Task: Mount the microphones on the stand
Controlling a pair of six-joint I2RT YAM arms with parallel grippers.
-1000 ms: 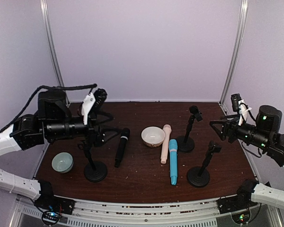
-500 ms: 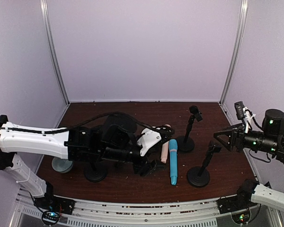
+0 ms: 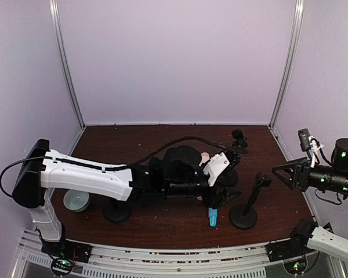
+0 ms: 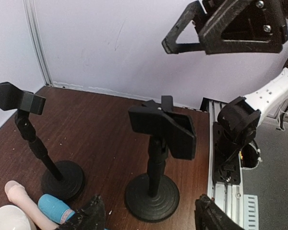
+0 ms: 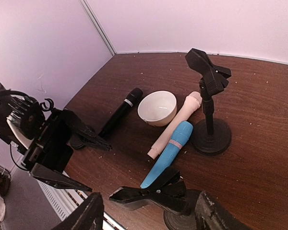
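green bowl [image 3: 76, 200]: It sits at the far left of the table. It is not part of our job.
left stand [image 3: 117, 209]: It stands just beside the green bowl. Our left arm covers its top.
black microphone [image 5: 119, 114]: It lies flat on the table, left of the white bowl. The top camera cannot see it under our arm.
white bowl [image 5: 157, 108]: It sits between the black microphone and the pink one.
pink microphone [image 5: 175, 125]: It lies flat, right next to the blue one. We cannot tell if they touch.
blue microphone [image 5: 168, 152]: It lies flat too, with its round head pointing to the back of the table.
left gripper [image 3: 216, 200]: It hangs over the blue microphone. Its fingers are spread wide and hold nothing.
how it will feel: We think the blue microphone is hard, smooth and round, so it may roll or slip. It does not look heavy.
where to hold: We think the middle of the handle is best, with the fingers across the thin way. That leaves the tail end free for a clip.
back stand [image 3: 239, 139]: It is upright and its clip has nothing in it.
near stand [image 3: 243, 215]: It is upright, right of the blue microphone, and its clip has nothing in it.
right gripper [image 3: 282, 172]: It hangs at the right side, close to the near stand's clip. Its fingers are wide apart and hold nothing.
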